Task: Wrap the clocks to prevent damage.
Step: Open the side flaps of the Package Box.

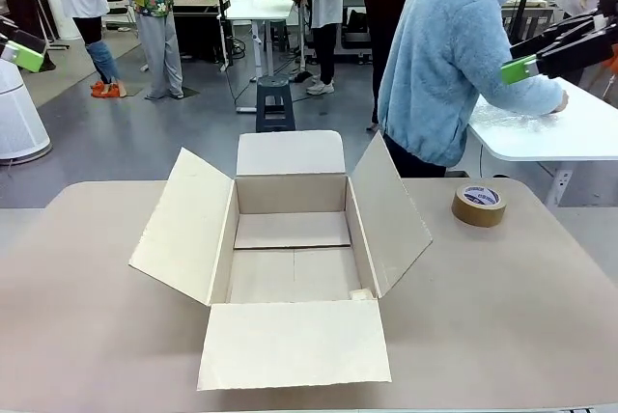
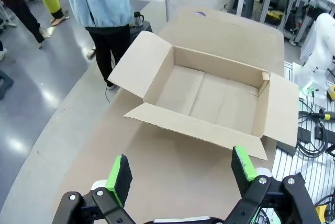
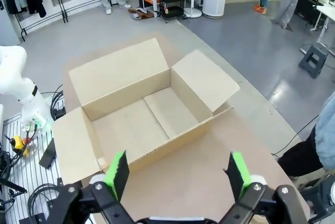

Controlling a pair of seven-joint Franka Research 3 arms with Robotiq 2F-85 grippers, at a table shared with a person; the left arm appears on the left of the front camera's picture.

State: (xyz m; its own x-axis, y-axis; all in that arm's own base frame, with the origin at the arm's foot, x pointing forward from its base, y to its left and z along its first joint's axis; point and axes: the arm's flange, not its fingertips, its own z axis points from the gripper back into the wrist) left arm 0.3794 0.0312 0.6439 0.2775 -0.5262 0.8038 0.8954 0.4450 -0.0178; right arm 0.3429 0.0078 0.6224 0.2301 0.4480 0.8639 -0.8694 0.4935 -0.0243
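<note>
Clock carton, open brown cardboard box (image 1: 290, 249), sitting below left gripper (image 2: 180, 170) and right gripper (image 3: 177, 170), both gaping, empty; best waiting for handover from person (image 1: 444, 56).

Holding left gripper (image 2: 180, 169) aloft, jaws spread wide, tilted forward and down. Holding right gripper (image 3: 178, 171) aloft likewise, jaws just as wide, tilted down.
</note>
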